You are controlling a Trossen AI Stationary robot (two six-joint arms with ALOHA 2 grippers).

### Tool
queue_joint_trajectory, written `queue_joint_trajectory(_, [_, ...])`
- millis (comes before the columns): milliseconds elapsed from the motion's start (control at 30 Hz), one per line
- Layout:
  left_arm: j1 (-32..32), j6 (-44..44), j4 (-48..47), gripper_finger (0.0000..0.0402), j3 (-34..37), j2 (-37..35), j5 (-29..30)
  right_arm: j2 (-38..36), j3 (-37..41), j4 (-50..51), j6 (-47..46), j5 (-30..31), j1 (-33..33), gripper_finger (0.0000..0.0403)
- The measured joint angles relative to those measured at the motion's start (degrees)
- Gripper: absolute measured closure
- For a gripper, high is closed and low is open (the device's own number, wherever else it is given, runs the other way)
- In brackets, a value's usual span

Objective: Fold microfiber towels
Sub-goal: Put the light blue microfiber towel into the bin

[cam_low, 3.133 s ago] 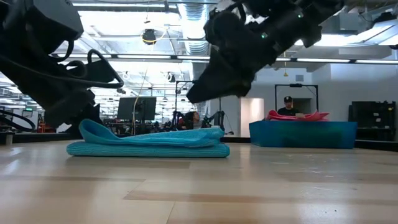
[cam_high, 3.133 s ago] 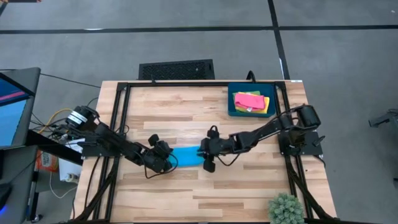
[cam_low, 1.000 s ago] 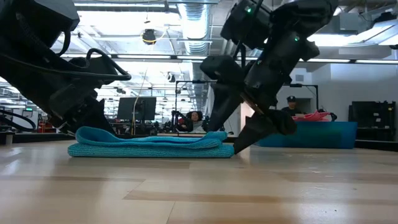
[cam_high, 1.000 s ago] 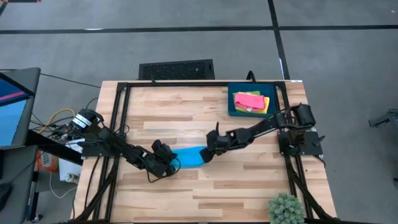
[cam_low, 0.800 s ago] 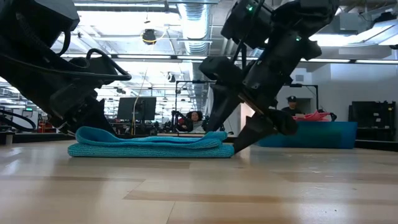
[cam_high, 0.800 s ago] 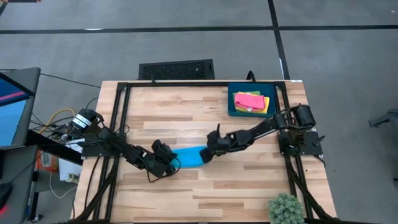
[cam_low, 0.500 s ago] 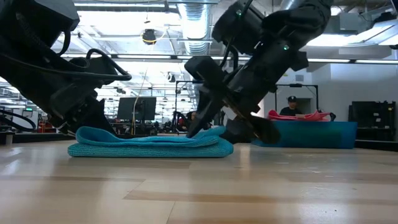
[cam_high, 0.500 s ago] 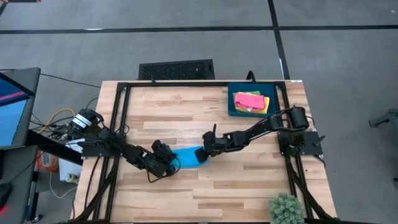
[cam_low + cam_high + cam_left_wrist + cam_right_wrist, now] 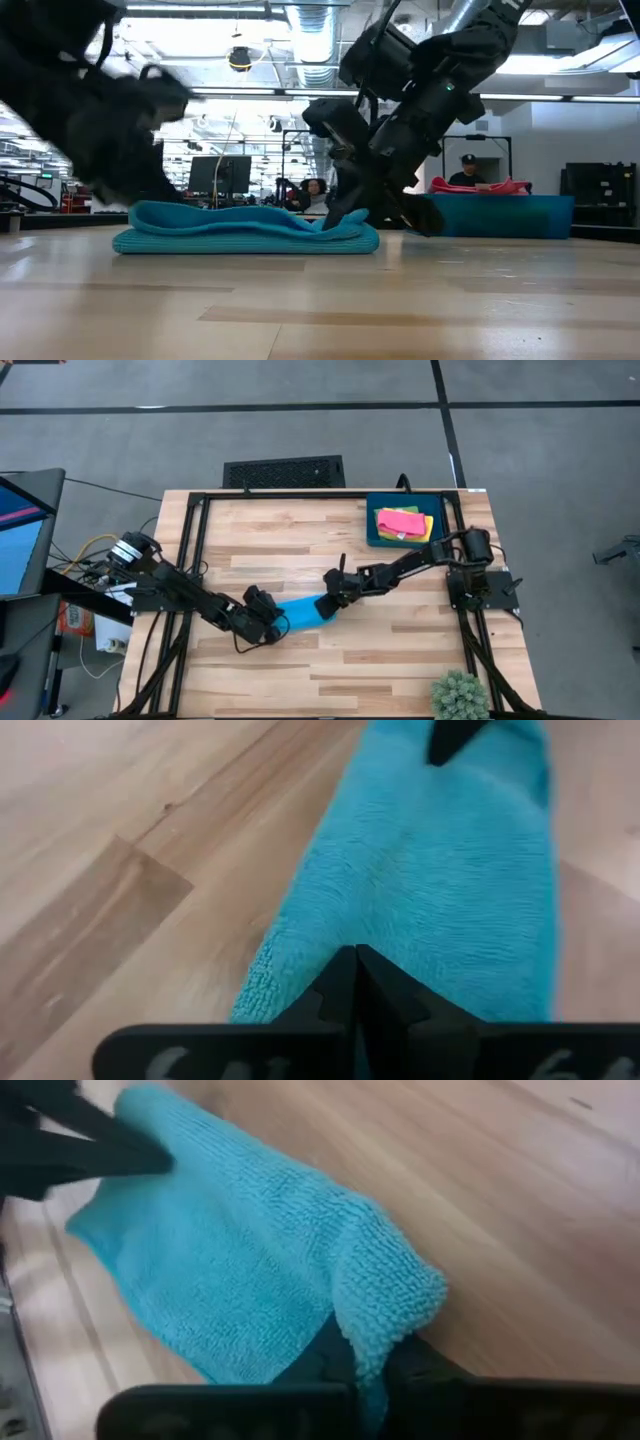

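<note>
High view: blue towel (image 9: 300, 611) lying as a narrow folded strip near the middle of the worktop (image 9: 300, 540). Left tool (image 9: 272, 624) down at one end of the strip, right tool (image 9: 330, 604) at the other, presumably so the right tool alone can lift the towel. Dark blue tray (image 9: 375, 530) well apart at the far right corner, holding a pink towel (image 9: 397, 520) on top of a yellow towel (image 9: 428, 525); apparently the finished stack. Small potted plant (image 9: 460, 695) at the near right edge.

Low view: blue towel flat in layers, upper layer rippled and lifted slightly at the right tool's end.

Left wrist view: fingers (image 9: 345, 982) pressed together with no gap, tips resting on the blue towel's end; no cloth visible between them, so probably pinning the end rather than gripping.

Right wrist view: fingers (image 9: 335, 1348) closed on the doubled corner of the blue towel, cloth bulging over the tips. Grip taken at the corner, likely to keep both layers aligned when lifted.
</note>
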State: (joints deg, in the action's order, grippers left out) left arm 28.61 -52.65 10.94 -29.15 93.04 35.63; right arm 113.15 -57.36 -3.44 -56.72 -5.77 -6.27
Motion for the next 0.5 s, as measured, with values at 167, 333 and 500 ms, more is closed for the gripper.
queue_joint_trajectory(167, [-2.34,5.22,-2.69,0.0401,0.01,-8.88,-1.65,-4.17,0.50,4.88,4.24,-2.55,5.23,0.0384])
queue_joint_trajectory(333, [-6.02,7.16,-12.40,0.0401,0.01,-20.32,-0.57,-10.37,0.31,13.47,11.54,-1.12,14.03,0.0385])
queue_joint_trajectory(500, [-9.12,9.02,-20.30,0.0401,0.01,-29.57,1.03,-17.50,0.13,18.60,16.32,-2.23,22.59,0.0385])
